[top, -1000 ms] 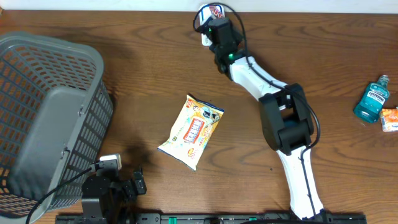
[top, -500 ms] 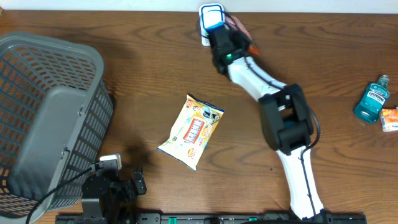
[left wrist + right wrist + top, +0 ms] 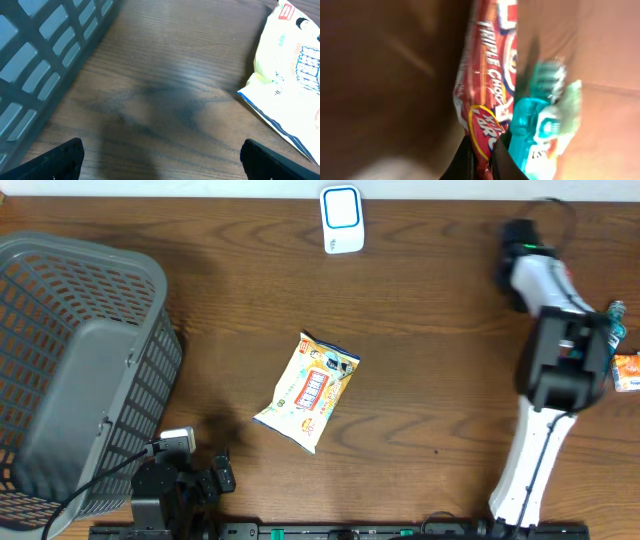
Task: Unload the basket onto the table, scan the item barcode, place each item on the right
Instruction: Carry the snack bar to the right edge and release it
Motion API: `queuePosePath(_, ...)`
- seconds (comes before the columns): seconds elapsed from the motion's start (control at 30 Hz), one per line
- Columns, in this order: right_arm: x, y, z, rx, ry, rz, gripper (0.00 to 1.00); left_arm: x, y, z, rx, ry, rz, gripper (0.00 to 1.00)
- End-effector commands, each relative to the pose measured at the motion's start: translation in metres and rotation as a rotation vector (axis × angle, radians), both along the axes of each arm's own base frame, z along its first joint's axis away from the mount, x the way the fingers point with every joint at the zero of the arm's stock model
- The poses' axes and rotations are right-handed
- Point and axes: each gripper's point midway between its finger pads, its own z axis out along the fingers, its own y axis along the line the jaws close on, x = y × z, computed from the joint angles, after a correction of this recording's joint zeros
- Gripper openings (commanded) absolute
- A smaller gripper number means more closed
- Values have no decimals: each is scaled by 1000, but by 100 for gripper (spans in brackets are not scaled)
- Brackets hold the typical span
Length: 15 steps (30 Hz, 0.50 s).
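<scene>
2 closed jaws of our right gripper (image 3: 482,162) pinch the red snack wrapper (image 3: 487,90) just beside the mouthwash bottle (image 3: 540,130), well apart from the scanner (image 3: 341,220) at top centre. Our left gripper (image 3: 160,165) gapes empty. We judge a set-down is under way; next, release clear of the bottle.

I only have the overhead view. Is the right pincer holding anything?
Observer: Yes. The right wrist view shows the right pincer shut on a red packet.
Operator: Any barcode showing on it?
Observer: None that I can see. That view shows a printed face reading Triple Choc.
Operator: And the other arm?
Observer: The left pincer is open, its fingertips wide apart above bare table.
</scene>
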Motion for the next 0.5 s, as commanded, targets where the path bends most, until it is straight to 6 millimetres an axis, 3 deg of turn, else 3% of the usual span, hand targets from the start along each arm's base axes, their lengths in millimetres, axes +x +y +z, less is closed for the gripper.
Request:
queuePosePath(0.0,-4,-10,-11,157,-111,-90,2,-2,1,1,2,0,4,100)
queuePosePath(0.07,-7,-16,-15,211,-145,-125,11,-2,1,1,2,0,4,100)
queuePosePath(0.13,-5,-15,-12,255,-181,-143,36,-2,1,1,2,0,4,100)
queuePosePath(0.17,3,-7,-2,304,-231,-141,71,-2,1,1,2,1,4,100)
queuePosePath(0.2,10,0,8,335,-260,-127,99,-2,1,1,2,1,4,100)
queuePosePath(0.27,25,14,38,391,-328,-91,99,-2,1,1,2,1,4,100)
queuePosePath(0.37,54,58,103,570,-485,17,99,-2,1,1,2,1,4,100)
queuePosePath(0.43,64,112,149,788,-566,136,99,-2,1,1,2,1,4,100)
queuePosePath(0.47,59,172,187,1014,-594,259,99,-2,1,1,2,0,4,100)
